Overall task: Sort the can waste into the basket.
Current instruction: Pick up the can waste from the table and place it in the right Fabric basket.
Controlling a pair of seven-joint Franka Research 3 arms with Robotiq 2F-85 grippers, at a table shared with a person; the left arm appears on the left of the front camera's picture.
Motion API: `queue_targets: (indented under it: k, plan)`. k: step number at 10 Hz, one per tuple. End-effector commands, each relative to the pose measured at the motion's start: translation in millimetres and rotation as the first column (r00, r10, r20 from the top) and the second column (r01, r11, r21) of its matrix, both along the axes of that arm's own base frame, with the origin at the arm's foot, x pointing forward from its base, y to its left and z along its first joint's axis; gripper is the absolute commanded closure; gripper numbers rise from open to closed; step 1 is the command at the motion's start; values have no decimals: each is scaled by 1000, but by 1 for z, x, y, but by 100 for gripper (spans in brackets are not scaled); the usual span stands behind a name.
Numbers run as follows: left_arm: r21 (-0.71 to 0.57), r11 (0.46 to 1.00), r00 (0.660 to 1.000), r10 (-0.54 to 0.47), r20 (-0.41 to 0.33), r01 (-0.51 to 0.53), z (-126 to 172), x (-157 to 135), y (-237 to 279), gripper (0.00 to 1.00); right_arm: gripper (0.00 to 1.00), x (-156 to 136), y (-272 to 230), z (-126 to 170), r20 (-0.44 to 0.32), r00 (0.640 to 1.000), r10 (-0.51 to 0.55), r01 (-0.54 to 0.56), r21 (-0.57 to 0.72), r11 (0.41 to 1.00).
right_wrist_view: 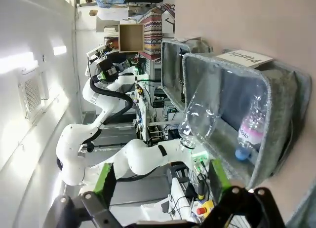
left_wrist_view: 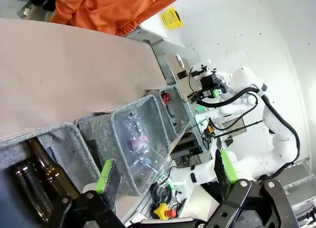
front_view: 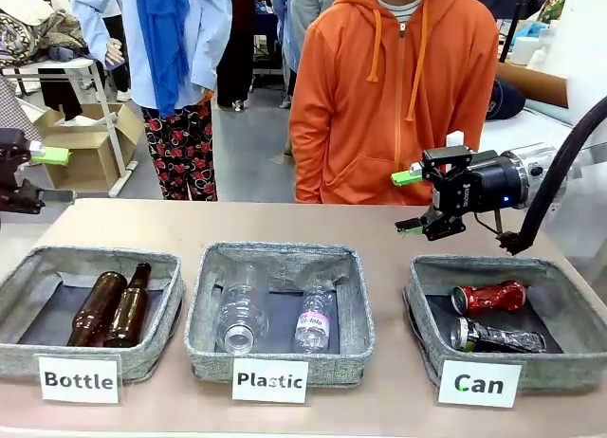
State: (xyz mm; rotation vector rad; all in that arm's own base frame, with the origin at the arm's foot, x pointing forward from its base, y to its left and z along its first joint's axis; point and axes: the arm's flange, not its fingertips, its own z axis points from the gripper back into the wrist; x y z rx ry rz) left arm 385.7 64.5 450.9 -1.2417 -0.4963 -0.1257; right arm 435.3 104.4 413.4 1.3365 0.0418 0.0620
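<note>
Grey fabric forms the basket (front_view: 569, 348) labelled "Can", which sits at the right end of the tabletop (front_view: 379, 225) in the front view. Both pieces of can waste lie on their sides on its dark lining: the red can (front_view: 488, 297) toward the far wall, the black-blue can (front_view: 495, 337) just in front of it, nearer the label. In the left wrist view the red can (left_wrist_view: 166, 97) shows small inside the farthest basket.

Above and behind that basket's far left corner hangs the right pincer (front_view: 411, 202), turned sideways with its green pads spread apart and nothing between them. Its own wrist view shows the same spread fingers (right_wrist_view: 106, 177) empty. The left pincer (front_view: 38, 177) is at the far left edge of the front view, off the tabletop's corner, jaws wide and empty; its wrist view shows its fingers (left_wrist_view: 104, 176) wide apart.

The middle basket (front_view: 356, 310), marked "Plastic", holds two clear bottles (front_view: 243, 310), and the left one (front_view: 166, 315), marked "Bottle", holds two brown glass bottles (front_view: 114, 310). A person in an orange hoodie (front_view: 389, 97) stands at the far side.
</note>
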Motion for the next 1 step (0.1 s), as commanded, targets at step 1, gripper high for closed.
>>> queue_targets:
  k: [1]
  plan:
    - [-2, 1000, 1000, -7, -12, 7, 1, -1, 5, 0, 0, 1, -1, 2, 20, 1000, 12, -12, -6, 1000]
